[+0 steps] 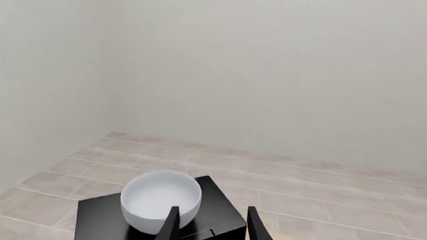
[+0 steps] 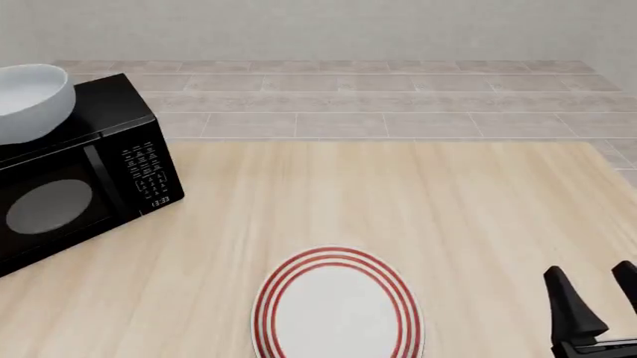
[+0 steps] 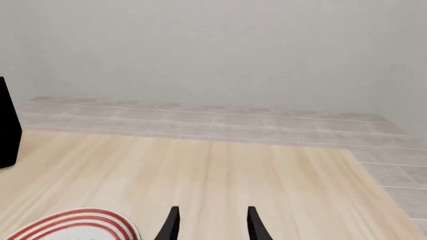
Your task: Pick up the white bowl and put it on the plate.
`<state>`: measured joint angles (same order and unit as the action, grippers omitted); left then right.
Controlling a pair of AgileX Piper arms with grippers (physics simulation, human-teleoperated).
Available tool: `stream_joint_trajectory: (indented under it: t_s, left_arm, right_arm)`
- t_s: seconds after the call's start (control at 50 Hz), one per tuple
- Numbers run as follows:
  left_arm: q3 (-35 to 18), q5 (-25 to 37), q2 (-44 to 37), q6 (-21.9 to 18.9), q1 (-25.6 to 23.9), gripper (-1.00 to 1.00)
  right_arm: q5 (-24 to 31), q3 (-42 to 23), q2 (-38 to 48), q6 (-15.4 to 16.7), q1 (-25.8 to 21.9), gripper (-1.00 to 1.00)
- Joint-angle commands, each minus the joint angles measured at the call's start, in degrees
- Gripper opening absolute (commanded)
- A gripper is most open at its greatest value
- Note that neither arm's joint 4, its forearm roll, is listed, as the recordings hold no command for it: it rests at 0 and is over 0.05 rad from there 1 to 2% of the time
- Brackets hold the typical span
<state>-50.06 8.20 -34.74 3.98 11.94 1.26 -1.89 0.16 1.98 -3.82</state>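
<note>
The white bowl [image 2: 30, 101] stands upright on top of a black microwave [image 2: 89, 171] at the table's far left. In the left wrist view the white bowl [image 1: 160, 200] lies beyond my left gripper [image 1: 212, 227], which is open and empty; one fingertip overlaps the bowl's rim in the picture, and I cannot tell if it touches. The front view does not show the left gripper. The plate [image 2: 336, 306], white with red rings, lies flat at the table's near middle. My right gripper [image 2: 597, 292] hangs open and empty at the near right, clear of the plate [image 3: 87, 223].
The microwave [image 1: 100, 220] sits angled at the table's left side, its door and keypad facing the middle. Its black corner [image 3: 7, 125] shows in the right wrist view. Light wood tabletop [image 2: 398, 201] lies between microwave and plate. Tiled floor and a plain wall lie behind.
</note>
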Motion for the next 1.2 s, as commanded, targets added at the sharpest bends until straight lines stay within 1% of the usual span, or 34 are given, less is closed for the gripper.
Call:
stream_joint_trajectory:
  t_s: [0.02, 0.04, 0.08, 0.12, 0.16, 0.18, 0.2, 0.26, 0.28, 0.3, 0.32, 0.34, 0.36, 0.4, 0.44, 0.48, 0.54, 0.6, 0.62, 0.66, 0.68, 0.72, 0.74, 0.8, 0.88, 0.92, 0.96, 1.02, 1.12, 1.16, 1.2]
  left_arm:
    - [-3.67, -1.91, -8.28, 2.74, 7.40, 1.00]
    - [-3.67, -1.91, -8.28, 2.74, 7.40, 1.00]
    - [-9.87, 2.11, -10.71, 3.70, 7.79, 1.00]
    - [-11.54, 2.70, -11.85, 4.28, 8.41, 1.00]
    - [-13.46, 3.20, -13.53, 3.52, 8.54, 1.00]
    - [-14.73, 4.19, -14.97, 4.44, 7.50, 1.00]
    - [-15.65, 5.04, -16.27, 5.17, 7.85, 1.00]
    - [-17.90, 5.79, -17.46, 2.53, 10.48, 1.00]
    - [-19.21, 6.88, -18.52, 2.86, 9.78, 1.00]
    - [-20.74, 8.35, -20.15, 4.05, 9.69, 1.00]
    - [-20.78, 8.37, -20.17, 4.05, 9.69, 1.00]
    - [-22.82, 9.72, -21.63, 3.03, 11.97, 1.00]
    - [-23.36, 9.85, -22.22, 2.58, 12.24, 1.00]
    - [-25.24, 11.64, -24.80, 3.27, 11.92, 1.00]
    - [-25.72, 11.64, -25.14, 3.31, 12.05, 1.00]
    - [-27.31, 12.65, -26.59, 2.19, 13.13, 1.00]
    - [-29.49, 14.10, -28.11, 3.46, 14.29, 1.00]
    - [-30.61, 14.79, -29.21, 3.96, 15.29, 1.00]
    - [-30.77, 14.69, -29.40, 3.19, 15.71, 1.00]
    - [-31.68, 15.57, -30.83, 3.05, 15.58, 1.00]
    - [-32.72, 16.76, -32.19, 2.27, 16.60, 1.00]
    - [-33.06, 16.50, -33.00, 3.01, 19.11, 1.00]
    - [-33.91, 17.21, -33.87, 3.82, 19.24, 1.00]
    - [-34.89, 17.60, -35.11, 3.83, 20.62, 1.00]
    - [-35.80, 17.97, -35.54, 2.91, 20.97, 1.00]
    - [-36.39, 18.61, -36.58, 3.39, 20.06, 1.00]
    - [-36.61, 18.60, -37.14, 2.90, 21.54, 1.00]
    - [-37.36, 19.02, -37.84, 2.62, 21.51, 1.00]
    - [-38.13, 19.38, -39.46, 2.61, 21.69, 1.00]
    - [-38.38, 19.94, -40.63, 4.27, 21.32, 1.00]
    - [-37.82, 19.52, -41.35, 1.30, 22.32, 1.00]
  right_arm:
    - [0.31, -0.12, -0.01, 0.44, -0.83, 1.00]
    - [0.32, -0.13, -0.01, 0.44, -0.83, 1.00]
    - [0.59, -0.47, -0.02, 0.50, -0.97, 1.00]
    - [0.62, -0.51, -0.01, 0.50, -0.93, 1.00]
    - [0.52, -0.39, 0.00, 0.55, -1.15, 1.00]
    - [0.45, -0.31, 0.01, 0.50, -1.32, 1.00]
    - [0.56, -0.38, 0.03, 0.33, -1.70, 1.00]
    - [0.05, 0.14, 0.11, 0.47, -1.49, 1.00]
    - [0.19, 0.04, 0.11, 0.47, -1.52, 1.00]
    - [0.21, -0.03, 0.08, 0.81, -1.46, 1.00]
    - [0.41, -0.23, 0.06, 0.80, -1.59, 1.00]
    - [0.52, -0.38, 0.03, 0.73, -1.72, 1.00]
    - [0.56, -0.42, 0.02, 0.80, -1.76, 1.00]
    - [0.53, -0.41, 0.00, 0.77, -1.96, 1.00]
    - [0.59, -0.41, 0.00, 0.93, -2.04, 1.00]
    - [0.66, -0.50, 0.00, 0.94, -2.08, 1.00]
    - [0.50, -0.35, 0.04, 0.99, -2.10, 1.00]
    - [0.34, -0.23, 0.05, 1.02, -2.16, 1.00]
    - [0.27, -0.29, 0.02, 0.95, -2.24, 1.00]
    - [-0.06, -0.45, -0.04, 0.96, -2.12, 1.00]
    - [-0.19, -0.75, -0.08, 0.95, -2.52, 1.00]
    - [0.04, -0.86, -0.09, 1.02, -2.38, 1.00]
    - [-0.11, -0.78, -0.09, 0.94, -2.47, 1.00]
    - [-0.14, -0.58, -0.07, 0.92, -2.59, 1.00]
    - [-0.40, -0.15, -0.06, 1.02, -2.69, 1.00]
    - [-0.40, -0.20, -0.05, 1.06, -2.65, 1.00]
    - [-0.03, -0.55, -0.04, 1.56, -2.58, 1.00]
    - [0.66, -1.70, -0.04, 2.07, -2.36, 1.00]
    - [0.54, -1.59, -0.02, 2.53, -2.76, 1.00]
    - [0.31, -1.44, -0.02, 2.53, -2.72, 1.00]
    - [0.12, -1.32, -0.03, 2.32, -2.69, 1.00]
